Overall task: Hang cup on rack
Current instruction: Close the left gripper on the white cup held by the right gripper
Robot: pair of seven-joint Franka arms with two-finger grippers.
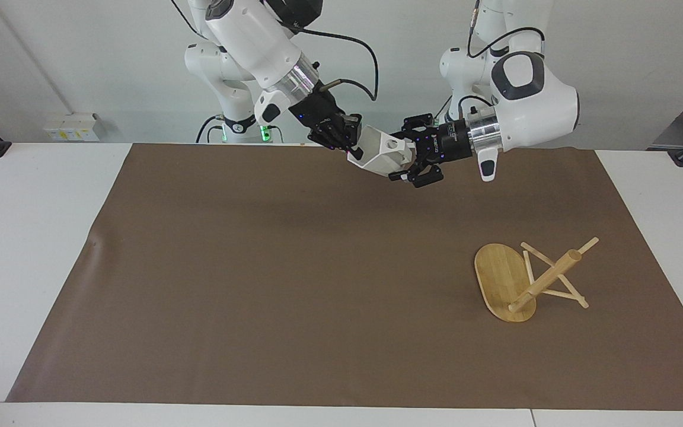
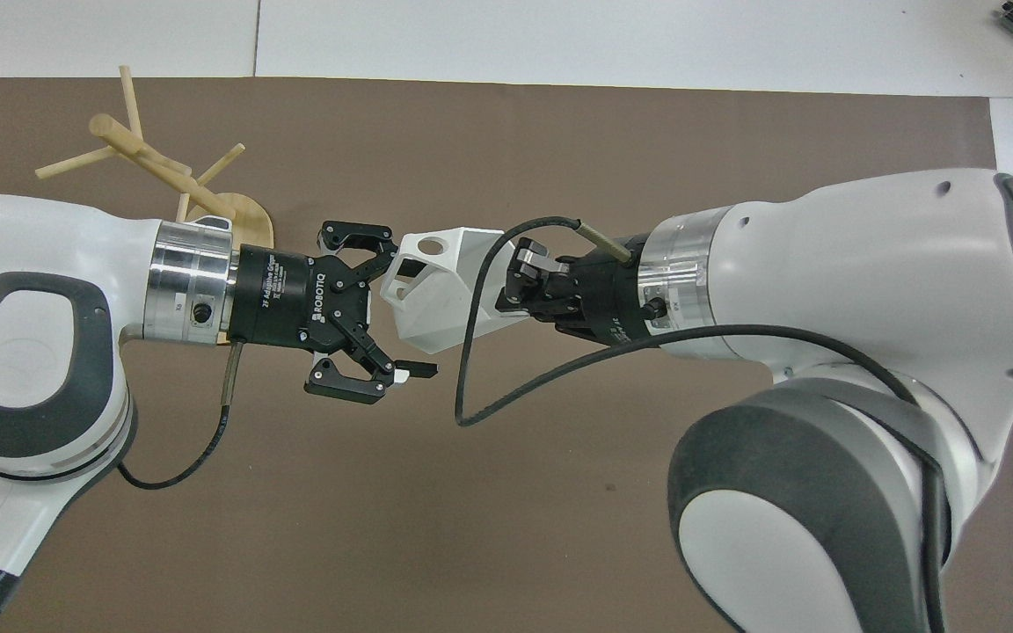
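Note:
The white faceted cup (image 1: 384,153) (image 2: 440,286) hangs in the air over the mat's edge nearest the robots, lying sideways. My right gripper (image 1: 347,145) (image 2: 517,283) is shut on one end of it. The other end, with the pierced handle, points at my left gripper (image 1: 408,161) (image 2: 405,306). That gripper is open, its fingers spread on either side of the handle end without clamping it. The bamboo rack (image 1: 504,281) (image 2: 163,167) stands on the mat toward the left arm's end, upright on its flat base, its post rising and peg tips clear of the mat.
A brown mat (image 1: 294,284) covers most of the white table (image 1: 27,237). A black cable (image 2: 489,387) loops down from the right wrist beside the cup.

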